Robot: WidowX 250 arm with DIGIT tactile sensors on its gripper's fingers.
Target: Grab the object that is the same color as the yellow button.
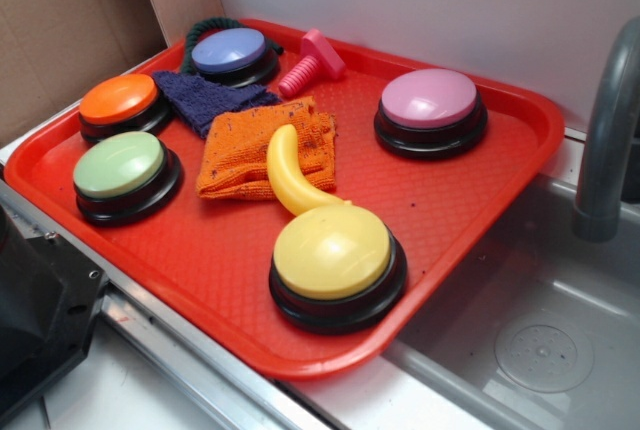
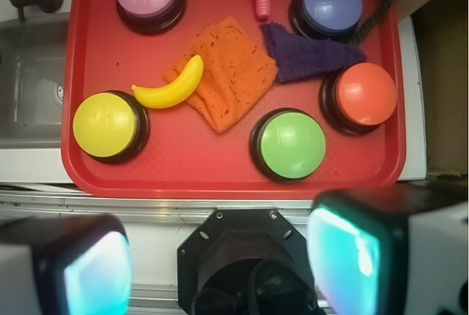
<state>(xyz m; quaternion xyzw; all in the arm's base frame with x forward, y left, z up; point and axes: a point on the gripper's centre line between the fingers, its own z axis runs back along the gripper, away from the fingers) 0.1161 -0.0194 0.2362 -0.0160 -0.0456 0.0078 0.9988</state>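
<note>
A small curved yellow banana, the object (image 1: 290,178) (image 2: 172,88), lies on the red tray (image 1: 220,250) with its upper half resting on an orange cloth (image 1: 240,155). Its lower tip reaches the yellow button (image 1: 333,252) (image 2: 106,124) at the tray's near corner. My gripper (image 2: 220,256) shows only in the wrist view. It is open with nothing between its fingers, held high roughly over the tray's near edge.
Green (image 1: 120,165), orange (image 1: 120,100), blue (image 1: 230,50) and pink (image 1: 430,98) buttons ring the tray. A dark blue cloth (image 1: 205,100) and a pink toy screw (image 1: 310,62) lie at the back. A grey sink (image 1: 540,330) with faucet (image 1: 605,140) sits to the right.
</note>
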